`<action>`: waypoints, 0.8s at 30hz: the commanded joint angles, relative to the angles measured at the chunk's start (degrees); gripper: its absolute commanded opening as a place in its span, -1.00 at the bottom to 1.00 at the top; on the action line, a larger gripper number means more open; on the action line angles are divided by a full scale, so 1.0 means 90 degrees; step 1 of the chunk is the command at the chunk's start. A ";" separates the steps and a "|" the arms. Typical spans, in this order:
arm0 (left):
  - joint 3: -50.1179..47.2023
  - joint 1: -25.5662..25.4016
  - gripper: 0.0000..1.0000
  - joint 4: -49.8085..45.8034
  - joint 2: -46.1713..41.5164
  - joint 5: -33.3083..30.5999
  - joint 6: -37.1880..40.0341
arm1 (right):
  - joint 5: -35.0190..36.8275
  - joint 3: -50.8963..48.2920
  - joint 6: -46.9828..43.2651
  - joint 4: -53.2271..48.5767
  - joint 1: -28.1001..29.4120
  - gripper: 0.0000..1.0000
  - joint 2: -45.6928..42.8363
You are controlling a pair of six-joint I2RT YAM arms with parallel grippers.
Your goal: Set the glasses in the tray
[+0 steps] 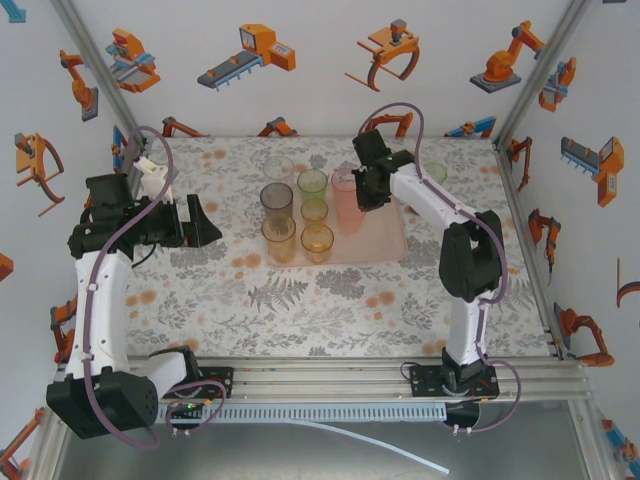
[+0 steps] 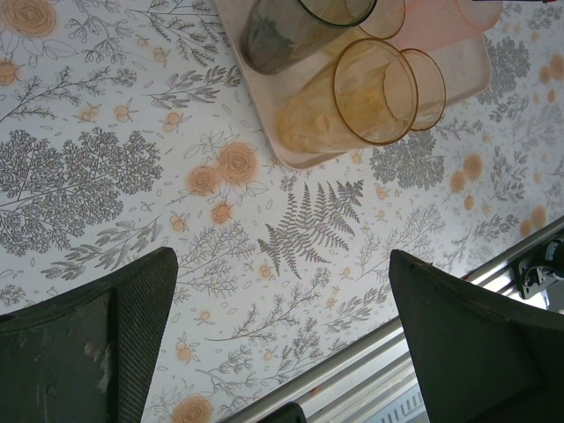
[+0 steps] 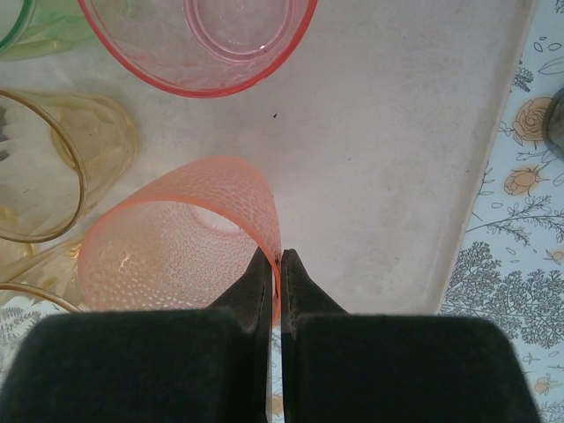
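Observation:
On the pale pink tray stand several glasses: a smoky grey one, a green one and three orange ones. My right gripper is shut on the rim of a pink dimpled tumbler, one finger inside and one outside, over the tray's bare floor. A second pink glass sits just beyond it. My left gripper is open and holds nothing, left of the tray. In the left wrist view, its fingers frame bare cloth, with an orange tumbler and the tray corner ahead.
A clear glass stands behind the smoky grey one. Another glass stands behind my right arm, at the back right. The table's metal front rail shows at the edge of the left wrist view.

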 commanded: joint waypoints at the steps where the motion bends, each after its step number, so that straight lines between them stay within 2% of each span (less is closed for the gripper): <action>1: -0.0011 -0.0014 0.94 0.0064 -0.0118 0.0110 -0.0028 | -0.0111 0.0289 -0.0031 0.0030 -0.0024 -0.95 0.0161; 24: -0.0050 0.0001 0.94 0.0069 -0.0183 0.0071 -0.0012 | 0.0059 0.0320 -0.0100 0.0023 -0.0025 -0.83 0.0380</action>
